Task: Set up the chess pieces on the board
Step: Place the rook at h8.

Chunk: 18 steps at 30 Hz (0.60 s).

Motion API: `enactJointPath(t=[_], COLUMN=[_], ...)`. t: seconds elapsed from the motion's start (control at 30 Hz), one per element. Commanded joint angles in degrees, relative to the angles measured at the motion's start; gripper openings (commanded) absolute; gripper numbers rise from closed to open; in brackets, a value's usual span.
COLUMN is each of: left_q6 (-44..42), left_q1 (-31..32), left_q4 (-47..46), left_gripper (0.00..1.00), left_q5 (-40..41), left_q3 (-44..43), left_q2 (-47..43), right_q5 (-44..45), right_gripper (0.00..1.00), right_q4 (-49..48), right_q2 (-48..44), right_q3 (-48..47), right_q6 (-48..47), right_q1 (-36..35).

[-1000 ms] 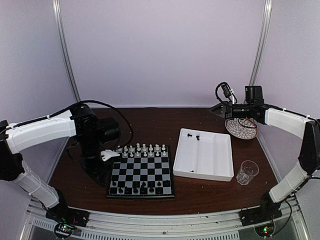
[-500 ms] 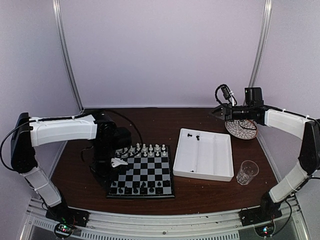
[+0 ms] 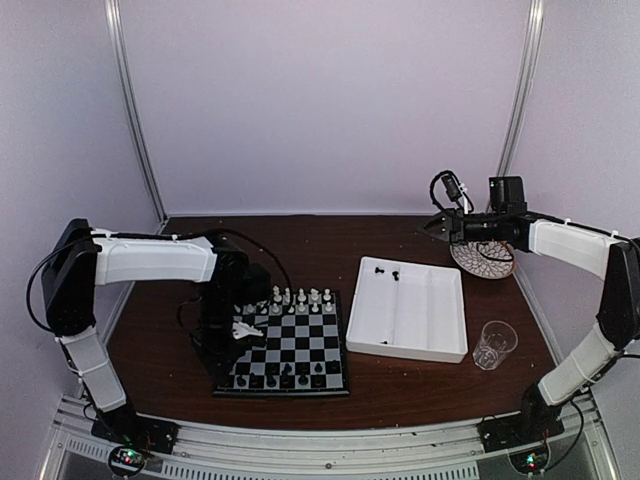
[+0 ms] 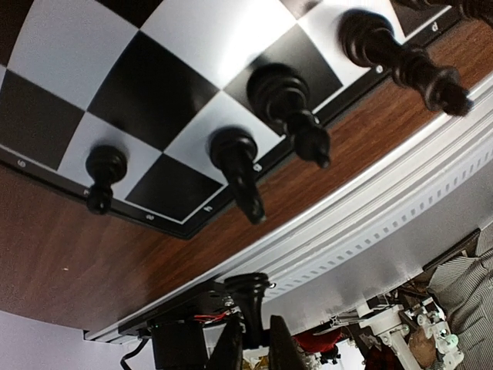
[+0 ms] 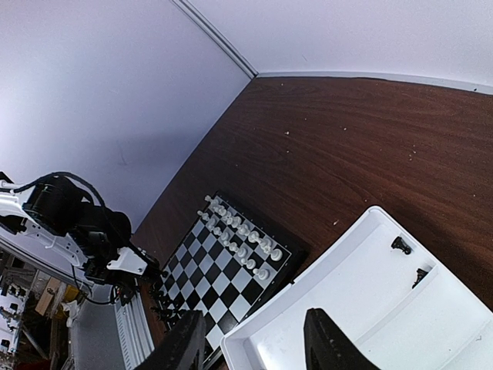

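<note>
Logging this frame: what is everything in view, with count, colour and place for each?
Flat square chessboard: one, black and pale grey checks, near left of table.
White plastic chessmen: count unclear, white, board's far rows.
Black plastic chessmen: several, black, board's near row.
Rectangular divided tray: one, white, right of board.
Small dark pieces: at least two, black, tray's far-left corner.
Drinking glass: one, clear, right of tray.
Round patterned plate: one, red and white, beyond tray.
Wooden table: one, dark brown.
Left gripper: over board's left side, shut on held black chessman.
Right gripper: open, empty, raised beyond tray.
</note>
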<state>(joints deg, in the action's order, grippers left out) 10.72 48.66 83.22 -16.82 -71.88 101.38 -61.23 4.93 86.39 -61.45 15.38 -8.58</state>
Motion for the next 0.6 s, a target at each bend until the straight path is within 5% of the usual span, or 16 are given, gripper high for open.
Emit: enactJointPath(t=[0.0, 0.57], left_q6=[-3.14, -3.27], left_q1=[-1.15, -3.99], left_q4=[-2.14, -3.08], left_gripper=[0.09, 0.1], left_q5=[-0.36, 0.7], left_q3=[-0.14, -0.17], left_q2=[3.24, 6.61], right_q5=[0.22, -0.02], right_gripper=[0.47, 0.48], right_q4=[-1.03, -1.75], right_q2=[-1.15, -0.45], right_q3=[0.45, 0.75], right_q6=[-0.35, -0.09], right_q1=[0.27, 0.32])
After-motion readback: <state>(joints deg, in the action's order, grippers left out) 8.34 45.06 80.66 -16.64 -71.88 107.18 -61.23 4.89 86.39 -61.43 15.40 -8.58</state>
